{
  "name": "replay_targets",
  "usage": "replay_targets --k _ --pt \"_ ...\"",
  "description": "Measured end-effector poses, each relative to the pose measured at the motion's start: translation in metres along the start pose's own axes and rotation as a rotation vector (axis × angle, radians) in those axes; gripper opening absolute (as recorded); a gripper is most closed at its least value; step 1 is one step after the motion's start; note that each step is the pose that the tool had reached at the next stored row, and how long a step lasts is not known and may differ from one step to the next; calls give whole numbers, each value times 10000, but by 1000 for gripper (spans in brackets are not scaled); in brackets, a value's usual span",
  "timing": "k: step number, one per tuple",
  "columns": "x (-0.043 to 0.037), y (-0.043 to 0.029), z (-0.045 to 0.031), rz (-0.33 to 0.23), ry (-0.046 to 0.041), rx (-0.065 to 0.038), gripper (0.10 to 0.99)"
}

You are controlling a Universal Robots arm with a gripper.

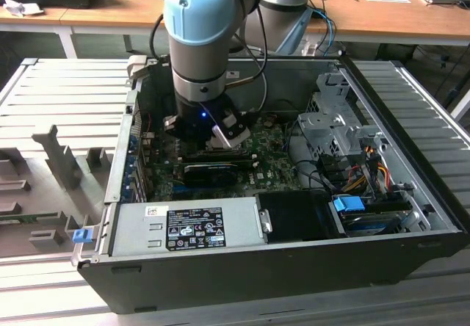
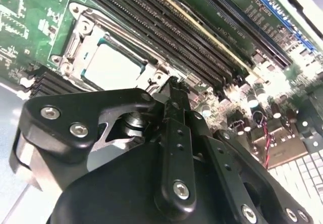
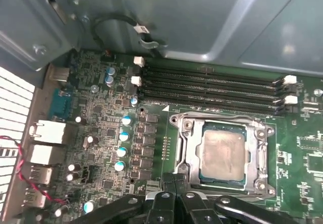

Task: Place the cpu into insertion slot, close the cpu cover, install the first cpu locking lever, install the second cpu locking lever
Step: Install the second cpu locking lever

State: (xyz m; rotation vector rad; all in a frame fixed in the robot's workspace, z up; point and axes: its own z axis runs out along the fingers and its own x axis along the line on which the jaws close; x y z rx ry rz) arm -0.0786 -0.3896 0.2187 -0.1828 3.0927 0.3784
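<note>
the arm reaches down into an open computer case (image 1: 294, 252) that lies on its side on a ribbed grey table (image 1: 66, 91), and the gripper (image 1: 209, 131) hangs low over the green motherboard (image 1: 275, 166) inside it.

in both wrist views the cpu (image 3: 222, 152) already sits in the insertion slot (image 3: 187, 148), its silvery top facing up and looking a little smudged. the cpu cover (image 3: 257, 156) lies down flat around it, its square window framing the chip, with the metal frame sitting on the socket edges. in the second wrist view the same chip (image 2: 112, 67) shows pale and bright inside the frame (image 2: 75, 42).

the gripper (image 3: 174, 186) hovers just beside the socket, at the edge away from the memory slots (image 3: 212, 90). its black fingers (image 3: 168, 179) look pressed together, tip against tip, with nothing between them that i can see. in the second wrist view the fingers (image 2: 174, 90) also meet in one narrow point just past the socket's corner. whether the tip touches anything on the board i cannot tell.

four long black memory slots run side by side next to the socket, white clips at their ends. in the first wrist view a row of small blue-topped capacitors (image 3: 123, 135) stands on the other side, and a red wire (image 3: 20, 168) curls near the rear ports.
</note>
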Motion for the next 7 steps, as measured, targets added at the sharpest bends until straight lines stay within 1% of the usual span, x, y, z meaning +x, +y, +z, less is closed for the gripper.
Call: replay_targets --k 2,3,7 --pt "-2 11 -46 1 2 -1 106" --pt "-2 14 -54 0 2 -1 106" --pt "-2 14 -57 0 2 -2 106"
